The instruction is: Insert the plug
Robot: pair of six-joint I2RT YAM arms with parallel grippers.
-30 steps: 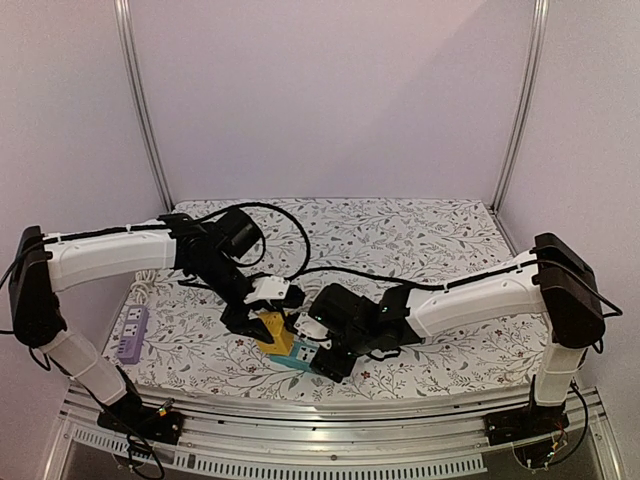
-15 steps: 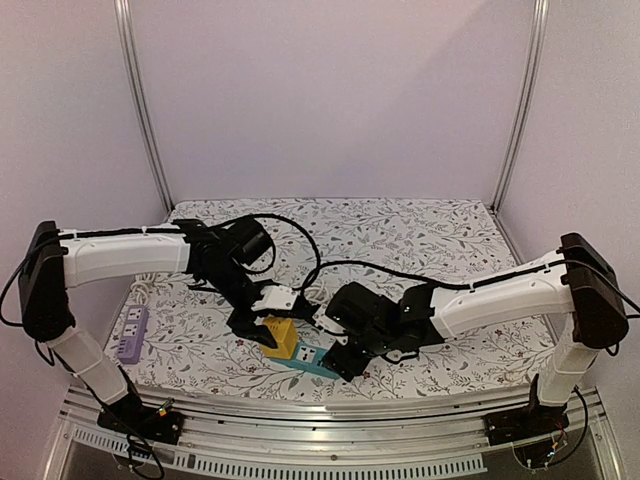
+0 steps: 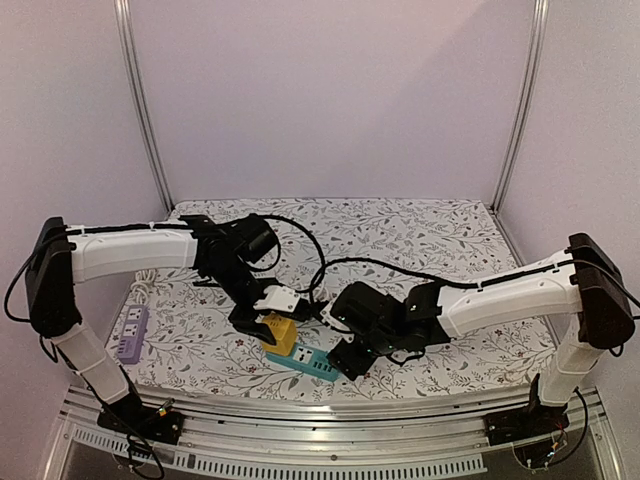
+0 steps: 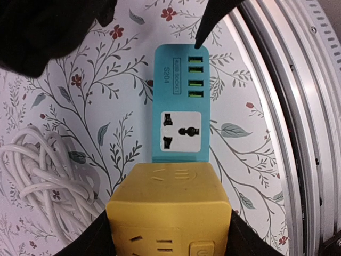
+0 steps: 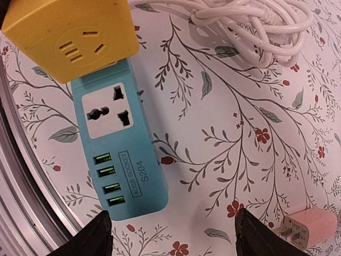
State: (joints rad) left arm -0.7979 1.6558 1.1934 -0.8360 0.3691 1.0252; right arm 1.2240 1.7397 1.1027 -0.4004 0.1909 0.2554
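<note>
The plug is a yellow cube [image 3: 280, 335] [image 4: 169, 208] [image 5: 69, 34] with socket slots on its faces. My left gripper [image 3: 272, 322] [image 4: 169, 242] is shut on its two sides. The cube stands over one end of a teal power strip [image 3: 315, 364] [image 4: 180, 96] [image 5: 120, 154] that lies flat, with one universal socket and several green USB ports showing. Whether the cube's prongs are in the strip is hidden. My right gripper [image 3: 350, 358] [image 5: 173, 237] hangs open just above the cloth at the strip's USB end, holding nothing.
A coiled white cable [image 4: 37, 176] [image 5: 250, 18] lies beside the cube. A small pink adapter [image 5: 306, 226] rests on the floral cloth near my right fingers. A purple power strip [image 3: 130, 333] lies at the table's left. The metal rail [image 4: 298, 106] runs along the near edge.
Both arms have shifted a little to the right. The yellow cube and teal strip are in about the same place, and my right gripper has drawn back toward the strip's USB end.
</note>
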